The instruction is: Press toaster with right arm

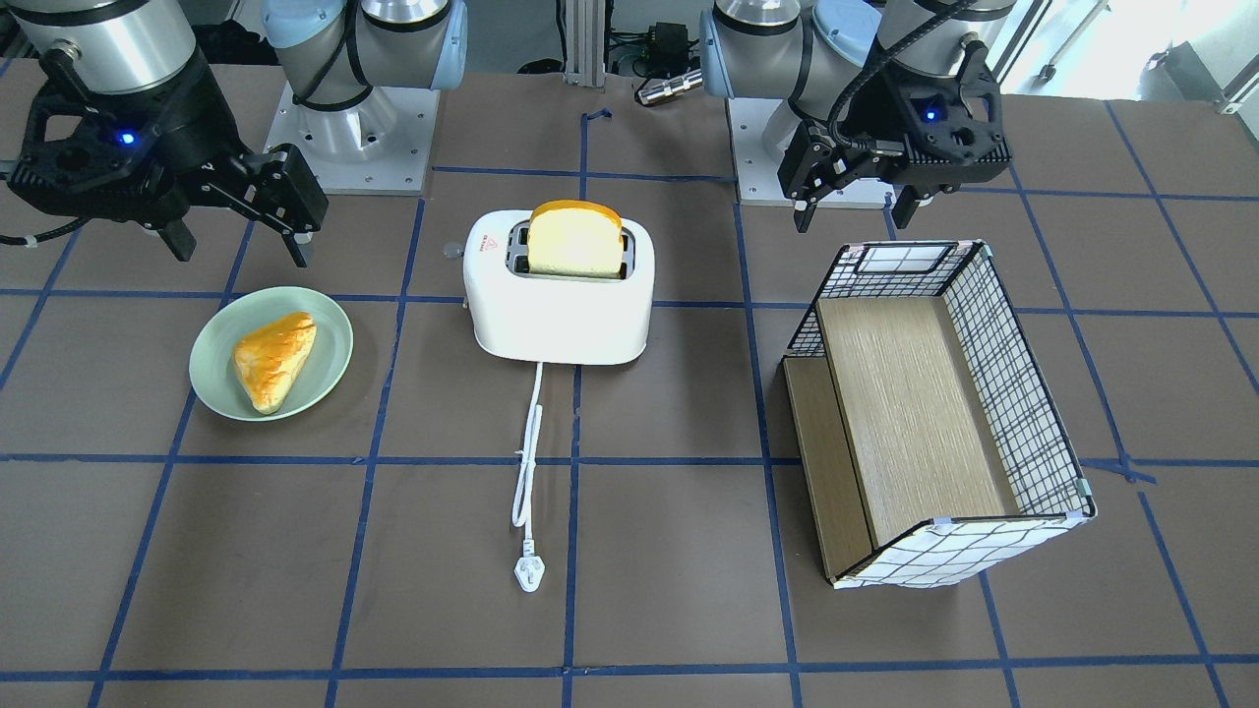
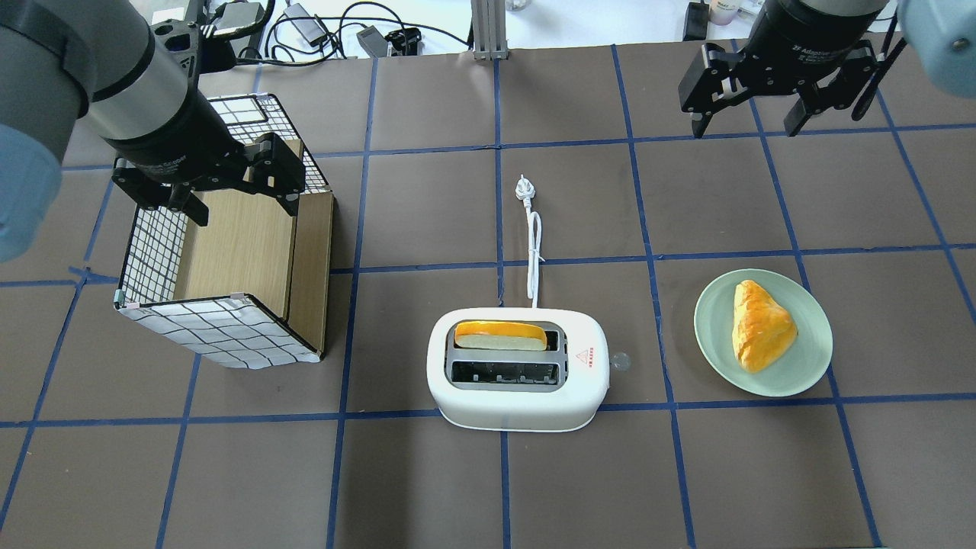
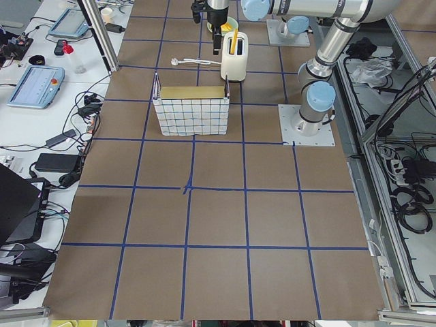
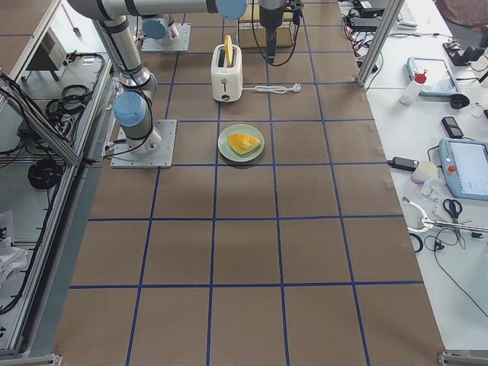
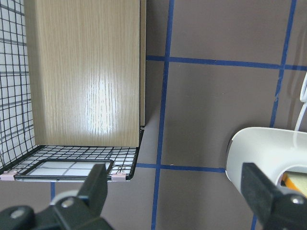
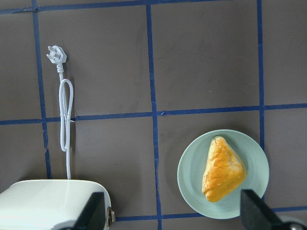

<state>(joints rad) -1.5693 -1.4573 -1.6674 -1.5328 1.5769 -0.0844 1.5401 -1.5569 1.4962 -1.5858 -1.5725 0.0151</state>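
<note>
The white two-slot toaster (image 1: 561,315) stands mid-table, also in the overhead view (image 2: 518,400). A slice of toast (image 1: 575,241) (image 2: 499,335) stands in its slot farther from the robot. A small lever knob (image 2: 619,361) sticks out of the toaster's end on the robot's right. The cord and plug (image 2: 523,188) lie on the table beyond it. My right gripper (image 2: 745,126) is open and empty, hovering high, away from the toaster and beyond the plate; its wrist view shows the toaster's corner (image 6: 53,203). My left gripper (image 2: 244,210) is open and empty above the basket.
A pale green plate (image 2: 713,335) with a golden pastry (image 2: 759,326) sits to the right of the toaster. A checked wire basket (image 2: 221,332) with a wooden board inside lies on its side at the left. Blue tape lines grid the brown table.
</note>
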